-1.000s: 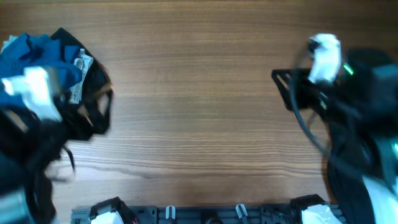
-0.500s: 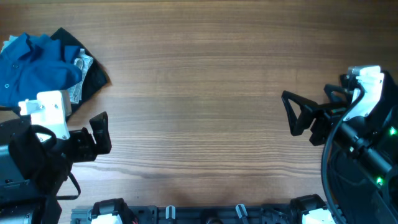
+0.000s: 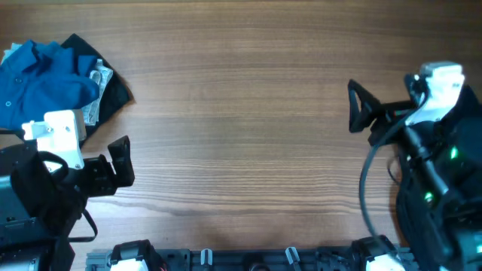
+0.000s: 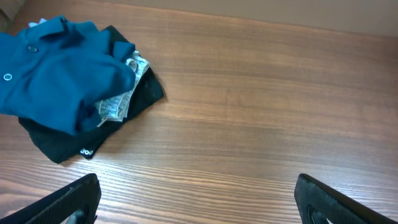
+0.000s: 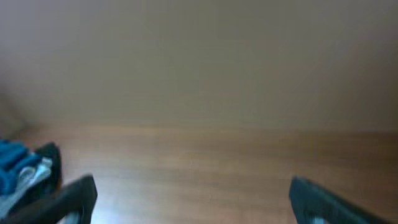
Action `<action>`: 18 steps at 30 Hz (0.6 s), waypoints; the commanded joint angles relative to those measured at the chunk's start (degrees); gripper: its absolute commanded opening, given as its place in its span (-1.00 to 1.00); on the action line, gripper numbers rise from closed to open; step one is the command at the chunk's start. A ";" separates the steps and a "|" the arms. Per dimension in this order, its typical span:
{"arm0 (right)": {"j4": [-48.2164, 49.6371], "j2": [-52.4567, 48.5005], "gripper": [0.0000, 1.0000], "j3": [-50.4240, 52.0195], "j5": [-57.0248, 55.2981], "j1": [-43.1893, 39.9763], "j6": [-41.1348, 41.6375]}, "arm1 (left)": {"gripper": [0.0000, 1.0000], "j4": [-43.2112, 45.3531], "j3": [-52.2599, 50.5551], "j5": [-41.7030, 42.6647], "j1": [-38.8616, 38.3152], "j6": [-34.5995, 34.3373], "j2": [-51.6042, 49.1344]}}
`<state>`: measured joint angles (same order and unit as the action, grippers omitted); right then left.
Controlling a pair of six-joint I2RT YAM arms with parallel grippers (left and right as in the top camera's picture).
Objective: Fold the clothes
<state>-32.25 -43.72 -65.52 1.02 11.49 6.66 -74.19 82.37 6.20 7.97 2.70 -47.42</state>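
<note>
The clothes (image 3: 56,79) are sitting in a rumpled heap at the far-left corner of the worktop (image 3: 241,113), not folded at all. On top is the deep-blue shirt (image 3: 38,75), all bunched up, and the left wrist view shows its collar and a couple of small buttons. Under it a black garment (image 3: 113,94) sticks out toward the middle of the worktop and toward the near edge. A scrap of pale denim (image 3: 96,90) peeks out between the blue and the black on the heap's right side. The shirt runs off the left edge of the overhead view, so I can't tell how far the heap goes that way.

The left gripper (image 3: 120,162) is released. In its wrist view the two fingertips (image 4: 74,196) sit way out at the bottom corners of the picture, with just bare wood between them. It hangs by the left edge of the worktop, on the near side of the heap, pointing toward the middle. It's close to the black garment, but the fingers are apart from the cloth.

The right gripper (image 3: 361,113) is over by the right edge, roughly halfway between the near and far edges. It points left across the worktop and is well apart from the clothes. Its wrist view is pretty blurry, but you can make out two dark fingers (image 5: 68,199) spread wide with plain wood between them. The heap is just a small blue and black smudge at the left side of that picture. So that one's let go too, jaws wide and gripping no cloth.
</note>
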 commanded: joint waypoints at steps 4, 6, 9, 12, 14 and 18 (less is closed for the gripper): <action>15.61 18.21 0.98 27.58 9.75 -0.33 -9.94 | 1.00 0.15 0.15 -0.50 -0.35 -0.37 -0.17; 18.38 24.24 1.00 34.51 14.05 -1.36 -15.34 | 1.00 0.15 0.15 -0.50 -0.35 -0.37 -0.15; 18.45 35.21 0.99 43.21 15.78 -4.35 -15.26 | 1.00 0.15 0.15 -0.52 -0.35 -0.37 -0.17; 18.29 42.77 0.99 48.28 15.78 -6.82 -15.02 | 1.00 0.15 0.15 -0.50 -0.35 -0.37 -0.17; 18.97 43.36 1.00 51.10 14.62 -8.00 -13.53 | 1.00 0.15 0.15 -0.50 -0.35 -0.37 -0.17; 25.90 43.54 0.99 57.13 12.92 -11.85 -7.43 | 1.00 0.15 0.15 -0.50 -0.35 -0.37 -0.15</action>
<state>-9.63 -1.10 -11.75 14.81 1.98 -5.13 -74.19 82.37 5.82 7.88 2.70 -47.64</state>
